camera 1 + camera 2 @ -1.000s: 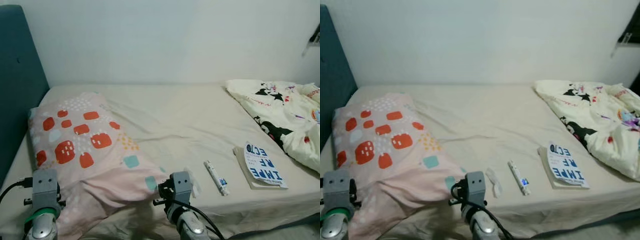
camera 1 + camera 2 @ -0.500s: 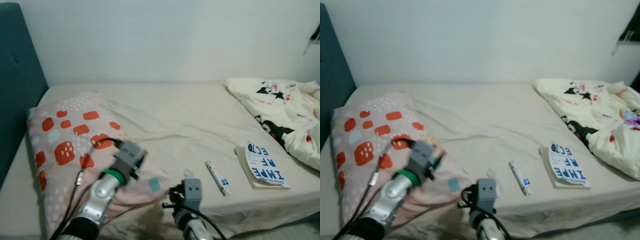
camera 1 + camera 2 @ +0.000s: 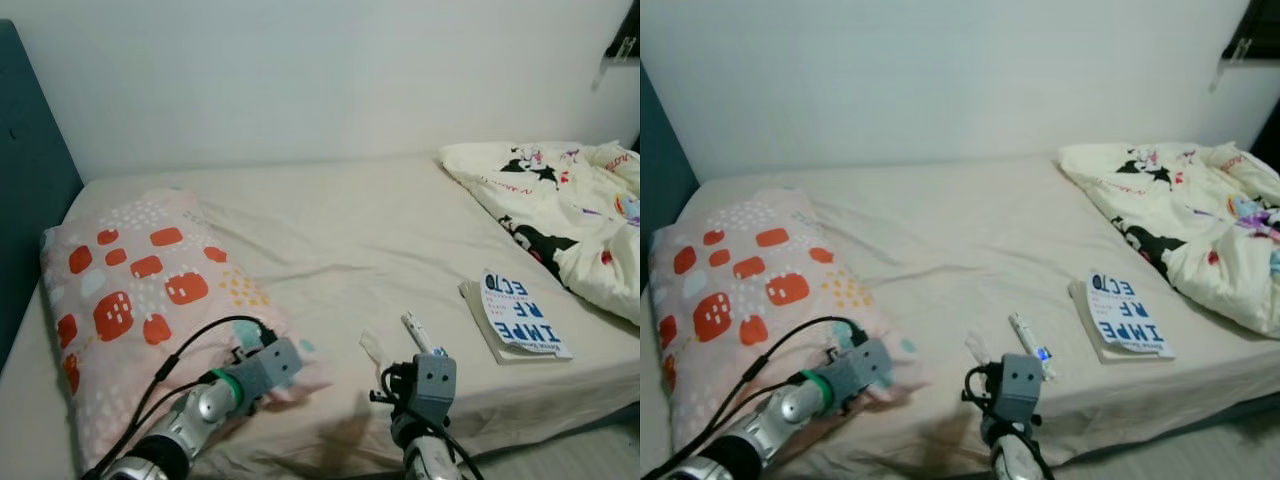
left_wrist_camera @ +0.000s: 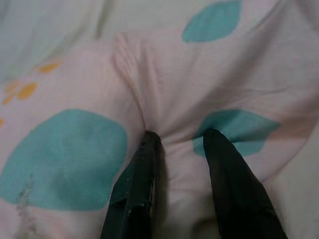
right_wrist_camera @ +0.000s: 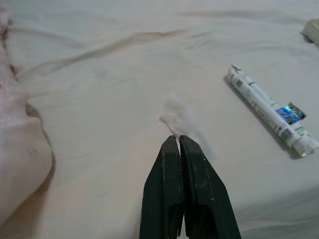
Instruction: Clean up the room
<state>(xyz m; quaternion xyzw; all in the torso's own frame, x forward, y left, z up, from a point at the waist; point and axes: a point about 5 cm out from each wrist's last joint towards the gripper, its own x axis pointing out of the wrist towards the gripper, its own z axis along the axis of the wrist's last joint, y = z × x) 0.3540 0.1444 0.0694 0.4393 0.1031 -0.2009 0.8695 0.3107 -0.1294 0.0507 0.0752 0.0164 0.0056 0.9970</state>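
Note:
A pink pillow (image 3: 140, 280) with red and teal patches lies on the left of the bed. My left gripper (image 4: 182, 140) is at the pillow's near corner, its fingers (image 4: 147, 149) still apart, pressing on the cover. My right gripper (image 5: 178, 139) is shut with nothing in it, low over the sheet. Its tip points at a small white crumpled scrap (image 5: 180, 117), which lies just beyond it. A white tube (image 5: 269, 112) lies beside the scrap. In the left eye view the scrap (image 3: 374, 346) and the tube (image 3: 417, 332) sit near the bed's front edge.
A book (image 3: 520, 325) with a blue and white cover lies right of the tube. A cream printed blanket (image 3: 570, 200) is bunched at the bed's right end. A teal headboard (image 3: 25, 200) stands at the left, a white wall behind.
My left arm swung from the lower left over the pillow and came down on its near corner. The right arm moved a little to the right. The camera has shifted.

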